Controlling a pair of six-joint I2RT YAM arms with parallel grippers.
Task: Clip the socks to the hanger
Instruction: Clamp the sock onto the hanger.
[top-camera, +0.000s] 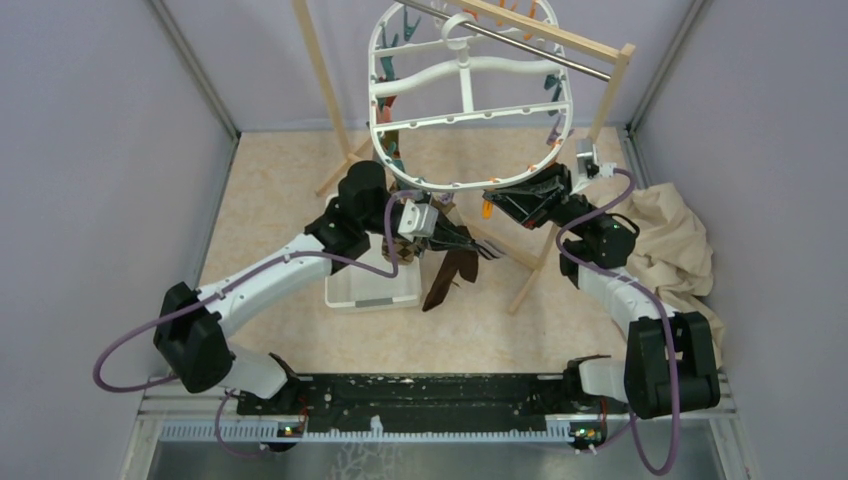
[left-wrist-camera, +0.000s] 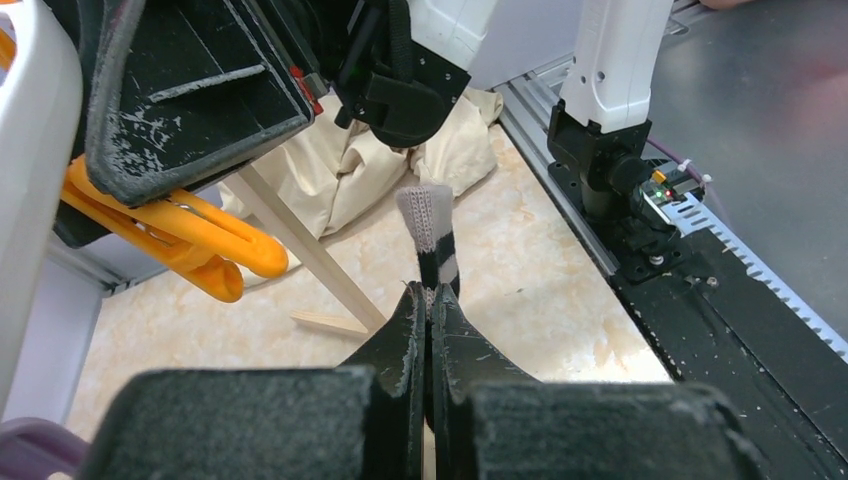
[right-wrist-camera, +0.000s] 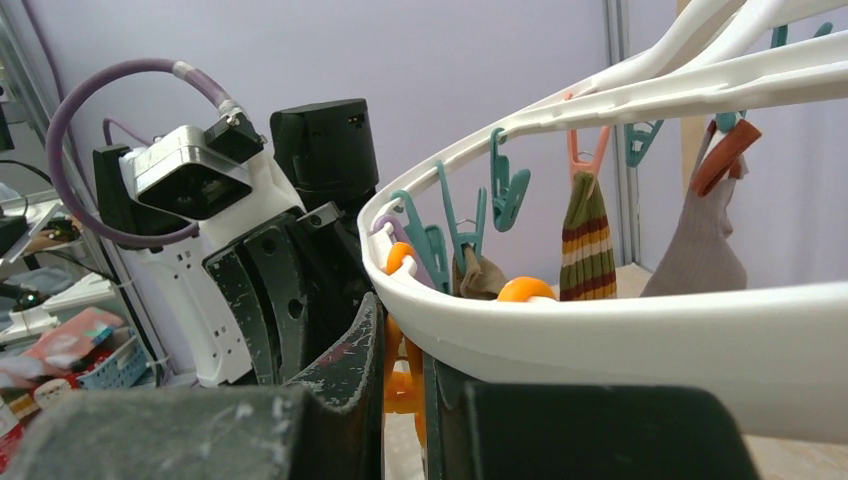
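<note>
The white oval hanger (top-camera: 470, 120) hangs from the bar of a wooden rack, with teal and orange pegs round its rim. My left gripper (top-camera: 468, 243) is just below its near rim, shut on a grey-and-black striped sock (top-camera: 448, 275). In the left wrist view the gripper (left-wrist-camera: 431, 292) pinches the sock (left-wrist-camera: 430, 225), whose grey-and-black striped tip sticks up past the fingertips. My right gripper (top-camera: 500, 203) is shut on an orange peg (top-camera: 487, 209) at the near rim. The right wrist view shows the gripper (right-wrist-camera: 403, 340) squeezing that peg (right-wrist-camera: 404, 385) under the rim (right-wrist-camera: 620, 330). A striped sock (right-wrist-camera: 587, 250) and a grey-brown sock (right-wrist-camera: 700, 250) hang clipped.
The wooden rack (top-camera: 600, 110) stands on slanted legs under the hanger. A white tray (top-camera: 370, 290) lies on the floor below my left arm. A big beige cloth (top-camera: 675, 250) is heaped at the right wall. The two grippers are close together.
</note>
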